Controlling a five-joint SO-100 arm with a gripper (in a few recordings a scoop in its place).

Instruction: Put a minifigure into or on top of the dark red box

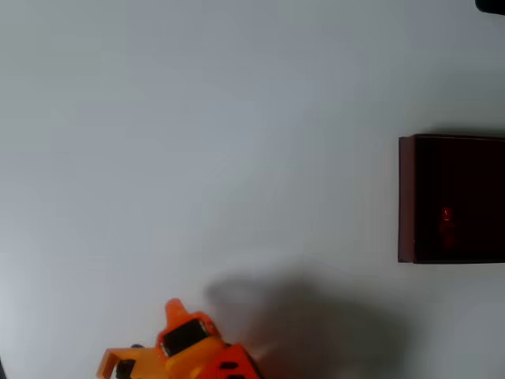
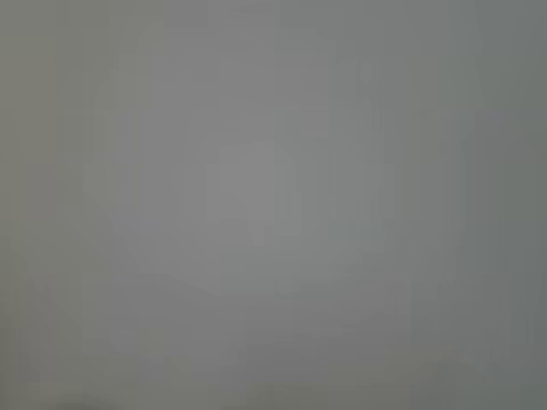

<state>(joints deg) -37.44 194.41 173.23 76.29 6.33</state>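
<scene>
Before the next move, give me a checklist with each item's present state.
1. Minifigure inside the box: ok, a faint red shape shows in the dark interior in the overhead view.
2. Figure upright: cannot tell, too dim.
3. Gripper away from the box: ok, it sits at the bottom edge, far to the left.
4. Gripper open or shut: cannot tell, fingers blurred.
5. Wrist view usable: not ok, plain grey blur.
6. Box fully in frame: not ok, cut by the right edge.
</scene>
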